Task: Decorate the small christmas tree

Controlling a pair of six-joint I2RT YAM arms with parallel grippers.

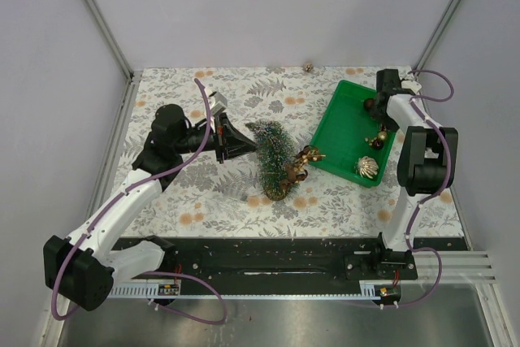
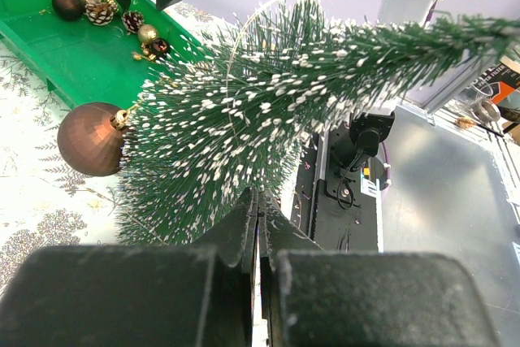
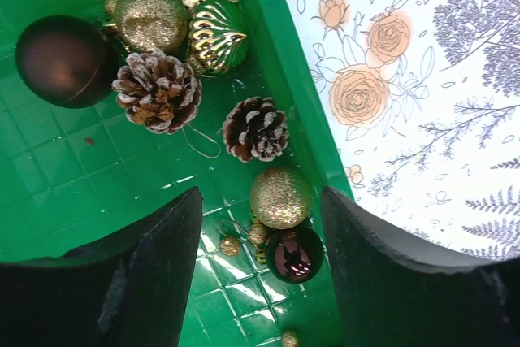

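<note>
Floral-and-fern print across the whole bench [image 1: 341,201]. On its right half, set at an angle, a green tray [image 1: 341,123] with ornaments inside.

Left of the tray, just beside its near corner, about mid-bench: the small christmas tree [image 1: 272,156], wooden base toward the arms, tip toward the far side. Cannot tell from above whether upright or leaning. A cluster of gold and brown ornaments [image 1: 305,156] on the side facing the tray.

At the tree's left side, the left hand [image 2: 257,217]: pressed together, tips right against the frosted bristles well up the tree. Cannot tell whether any bristle is caught between them.

Over the far end of the tray, the right hand [image 3: 260,225]: spread wide, gripping nothing.

Hanging at the tree's edge in the left wrist view, a brown faceted ball [image 2: 89,140] with a gold cap.

In the tray under the right hand, from bigger to smaller:
- dark brown matte ball [image 3: 61,58]
- large gold glitter ball [image 3: 150,14], touching a gold ribbed ornament [image 3: 215,38]
- big frosted pinecone [image 3: 158,91], just below those two
- small frosted pinecone [image 3: 256,127]
- small gold glitter ball [image 3: 280,197], seen between the two fingers [image 3: 162,274]
- glossy dark ball [image 3: 292,253], just beside it
- tiny gold bead [image 3: 230,245]
</note>
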